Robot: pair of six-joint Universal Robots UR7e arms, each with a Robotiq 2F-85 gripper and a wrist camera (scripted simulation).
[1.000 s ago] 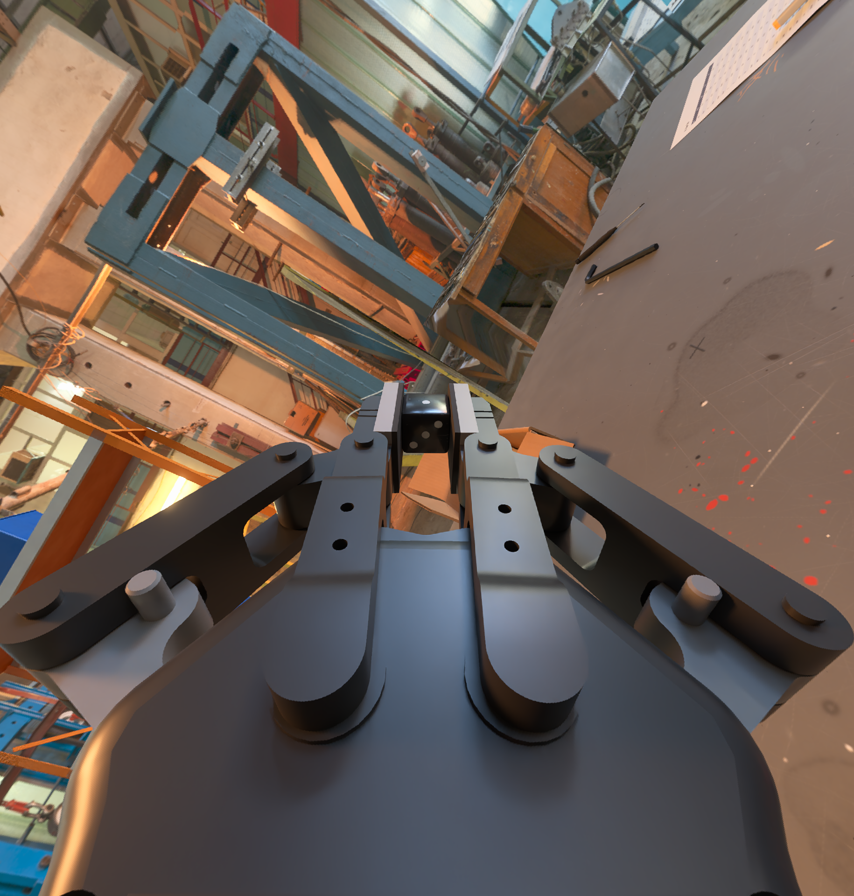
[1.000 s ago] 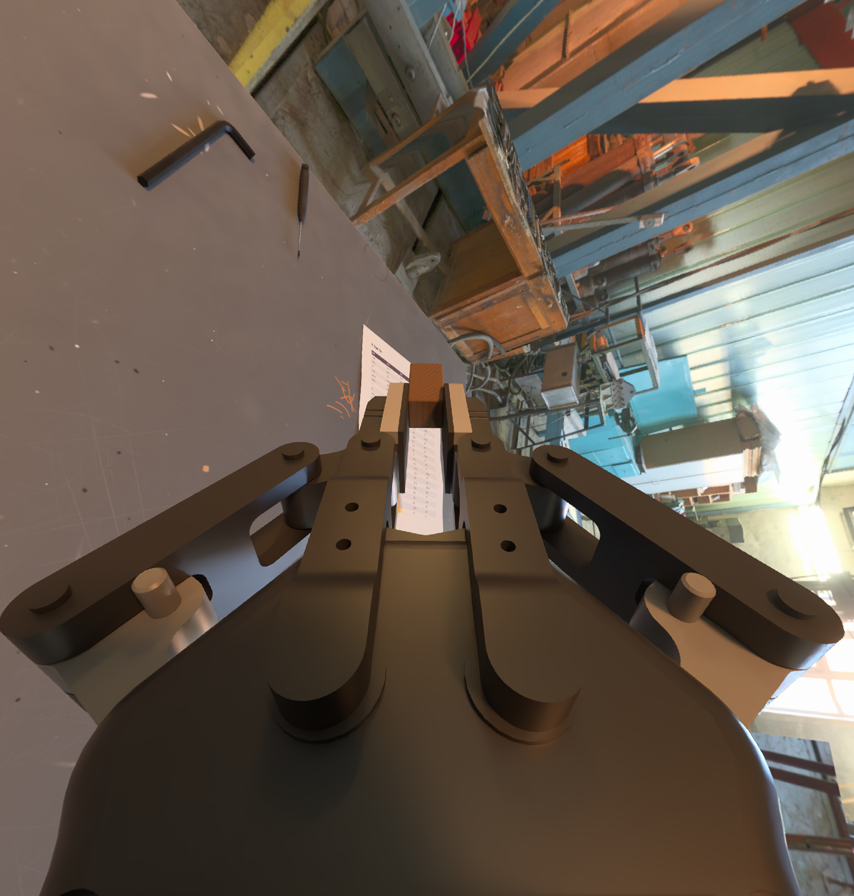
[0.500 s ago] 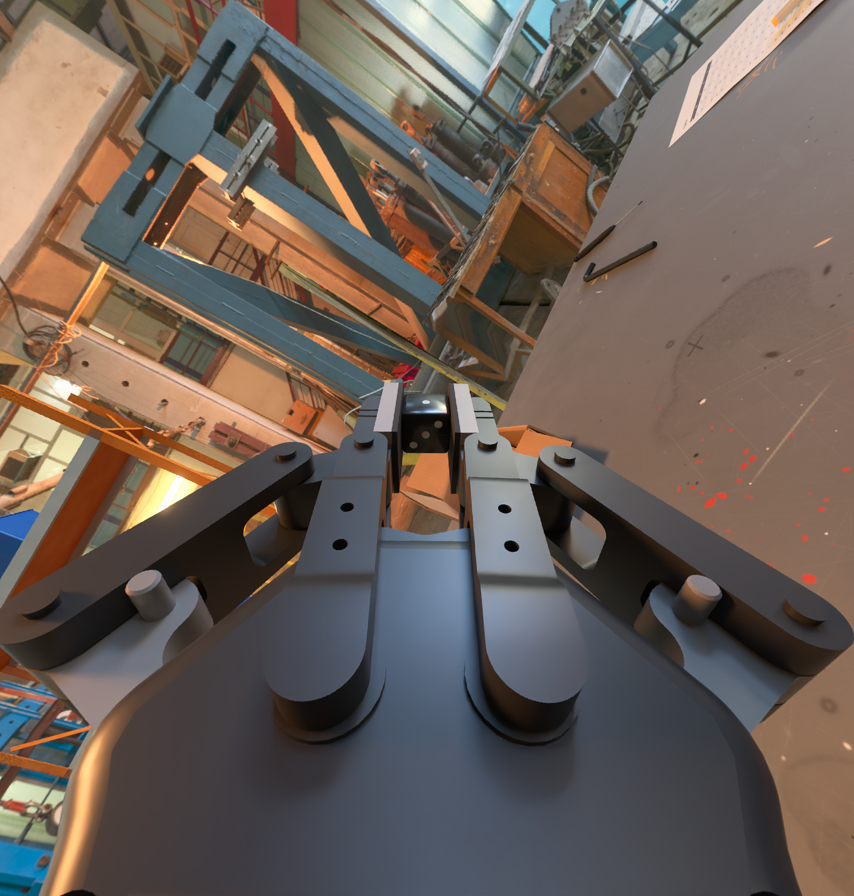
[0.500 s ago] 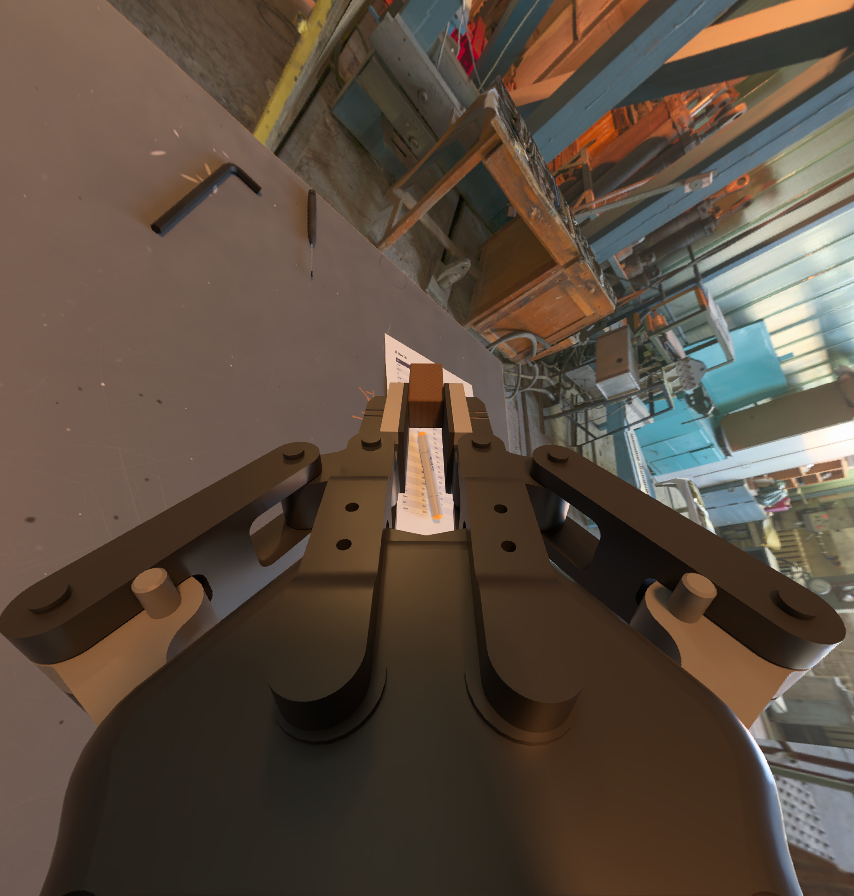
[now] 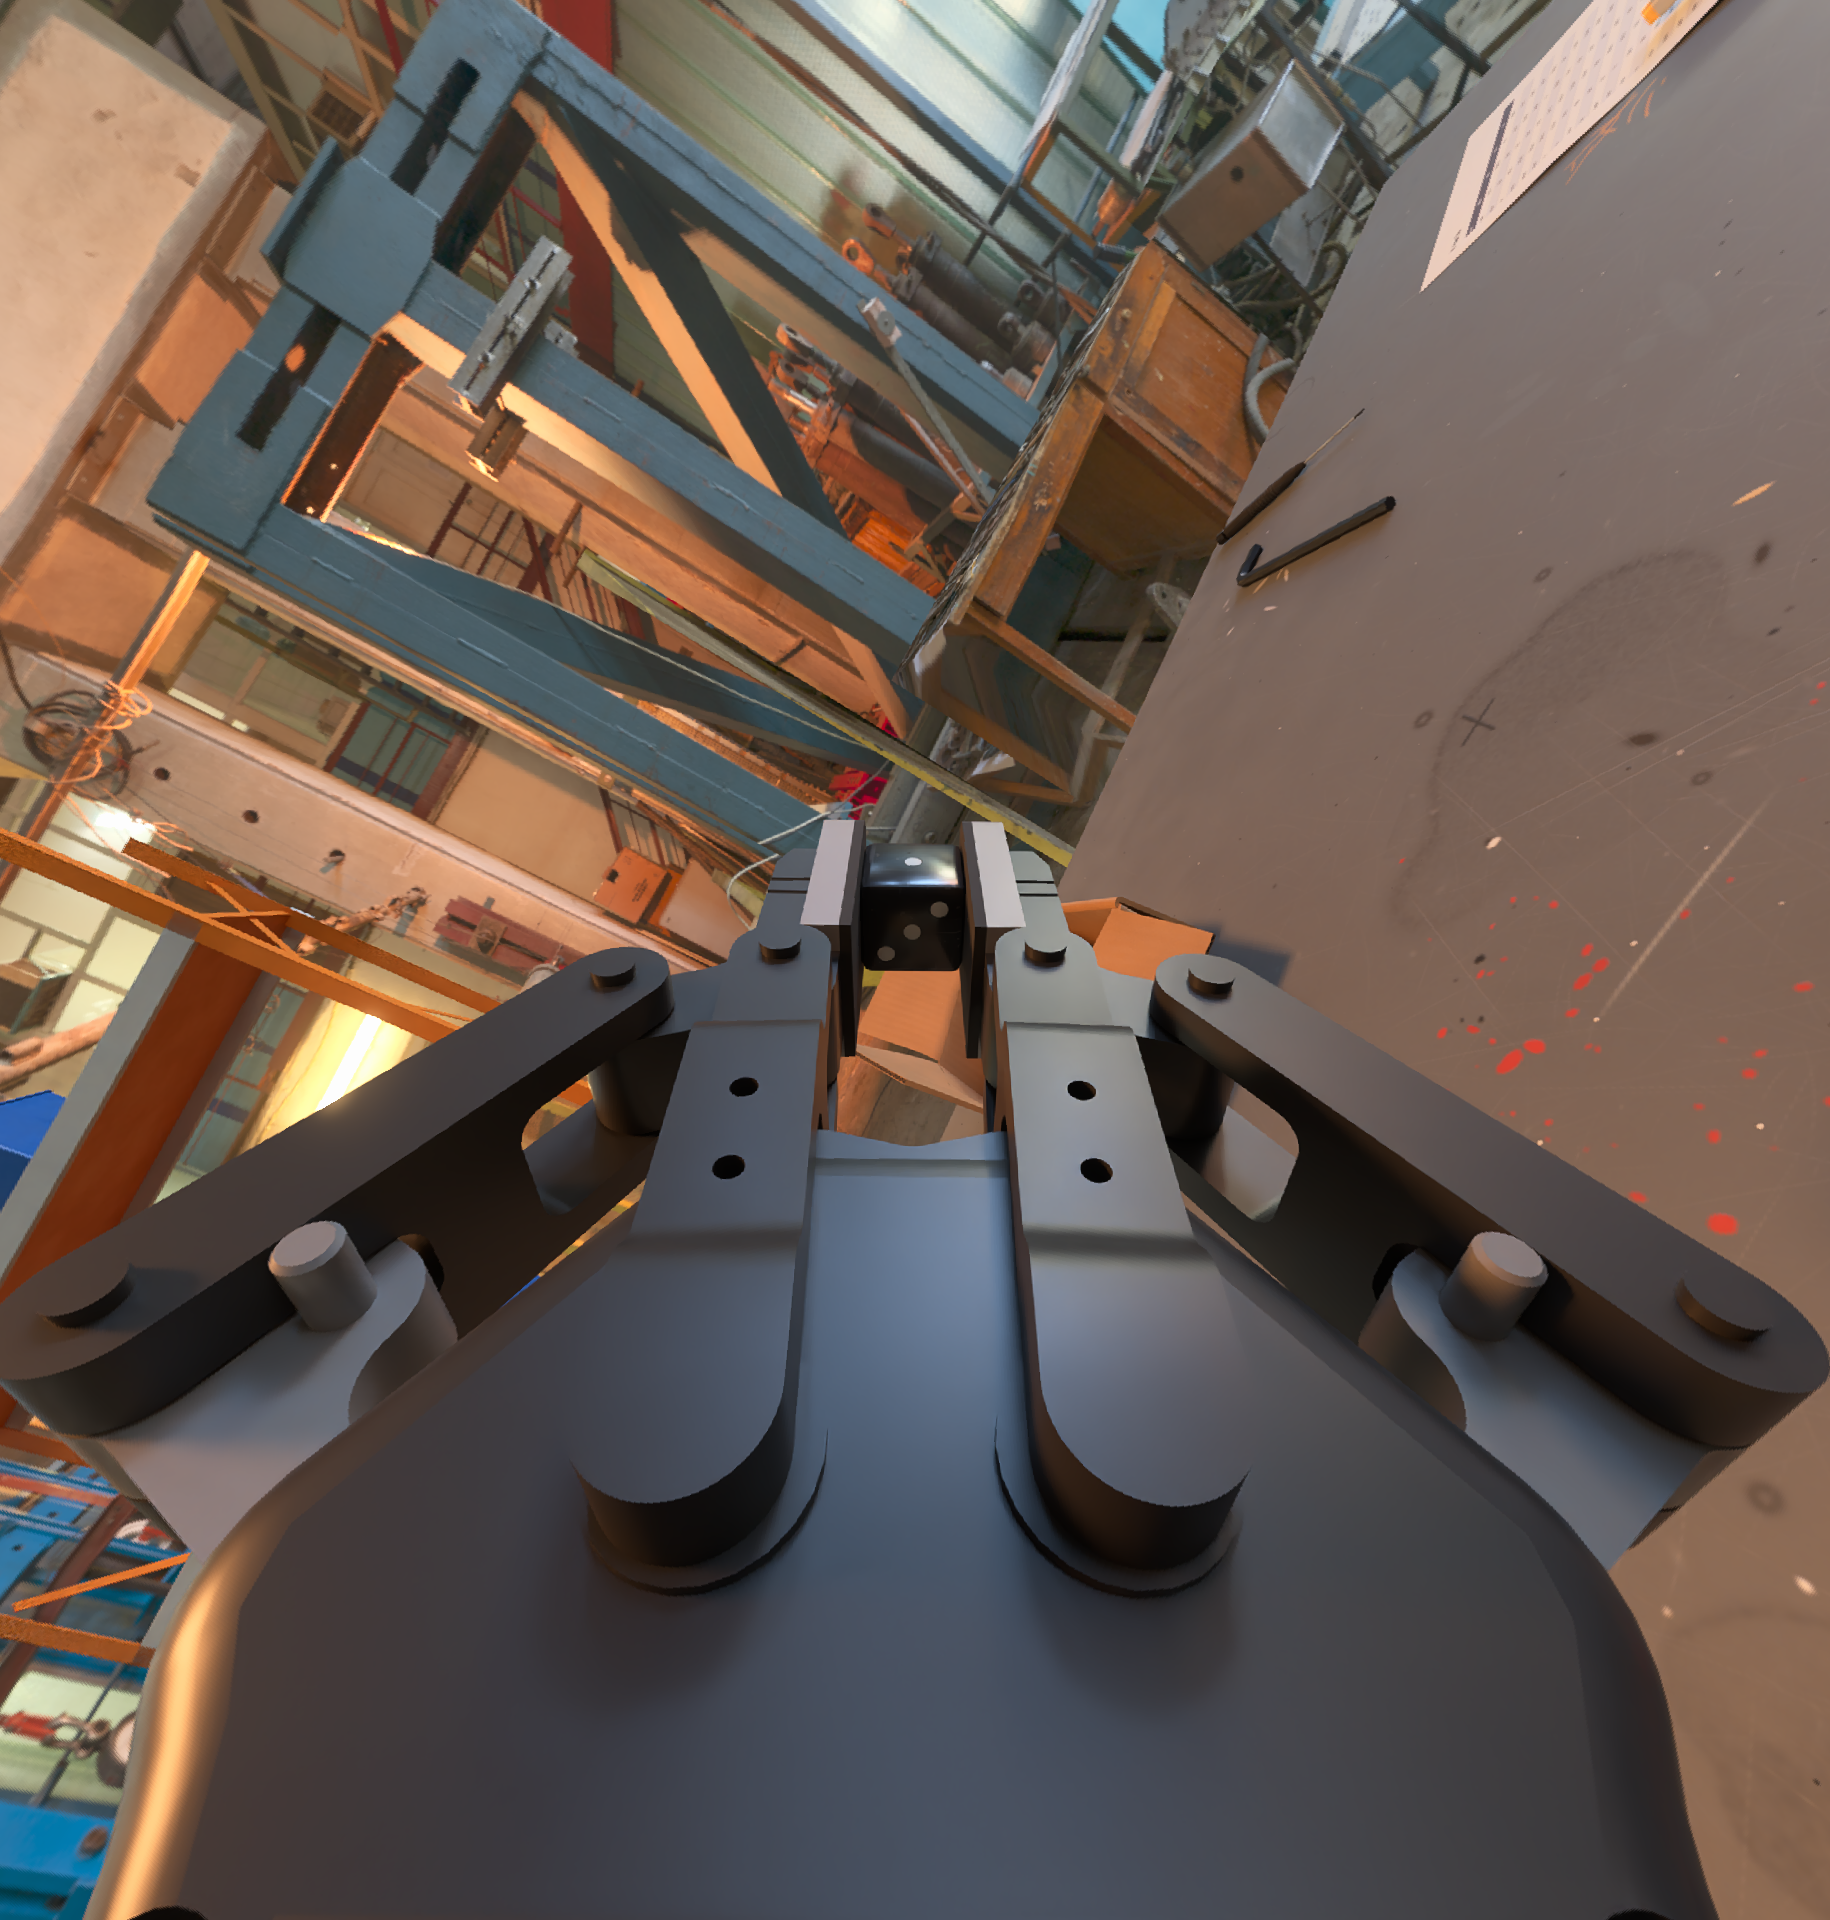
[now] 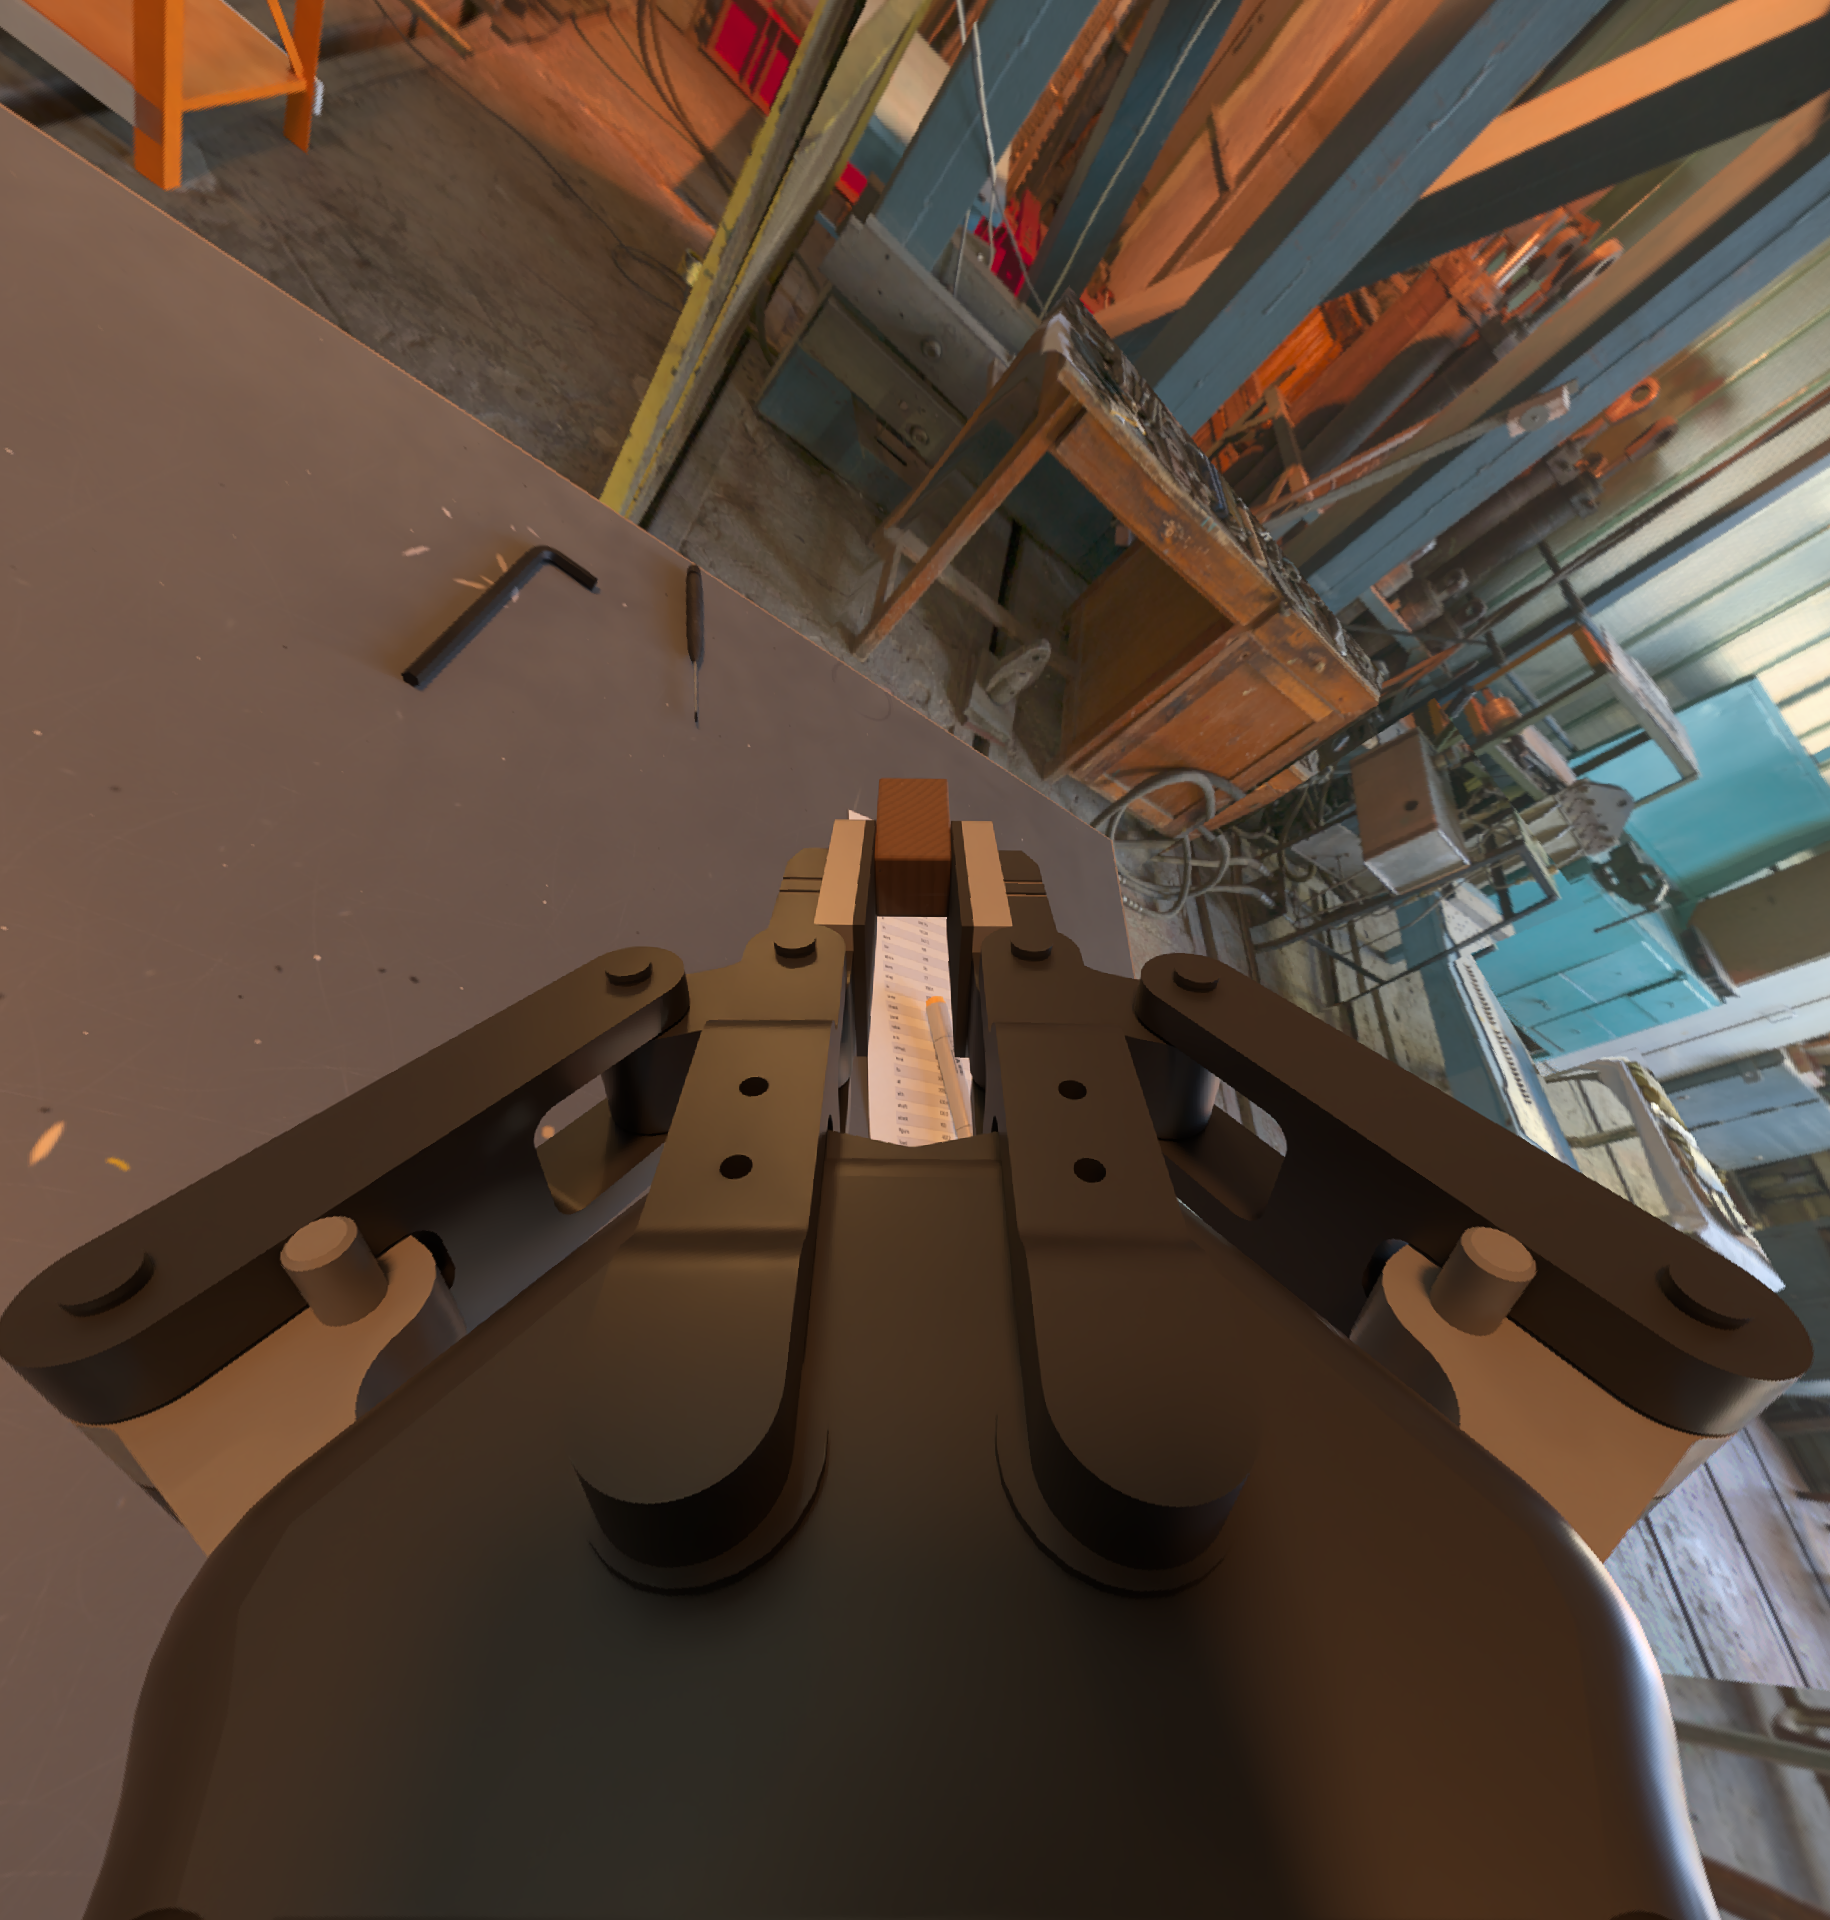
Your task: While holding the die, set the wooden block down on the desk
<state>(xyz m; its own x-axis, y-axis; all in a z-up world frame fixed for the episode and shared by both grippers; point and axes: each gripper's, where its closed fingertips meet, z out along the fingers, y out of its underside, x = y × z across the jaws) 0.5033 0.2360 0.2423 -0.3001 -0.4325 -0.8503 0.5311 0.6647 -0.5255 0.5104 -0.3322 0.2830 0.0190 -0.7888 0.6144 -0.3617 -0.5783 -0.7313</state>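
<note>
My left claw (image 5: 912, 902) pinches the small black white-pipped die (image 5: 912, 916) clear of the dark grey desk (image 5: 1576, 831) to keep it safe, while my right claw (image 6: 912, 871) clamps the brown wooden block (image 6: 911, 847) above that desk's printed paper sheet (image 6: 906, 1039), ready for lowering.

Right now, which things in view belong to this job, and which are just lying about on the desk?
Job:
- black die, clamped in the left tool
- wooden block, clamped in the right tool
- desk, where the block goes

Lying about:
- hex key
- small screwdriver
- printed sheet
- pen on the sheet
</note>
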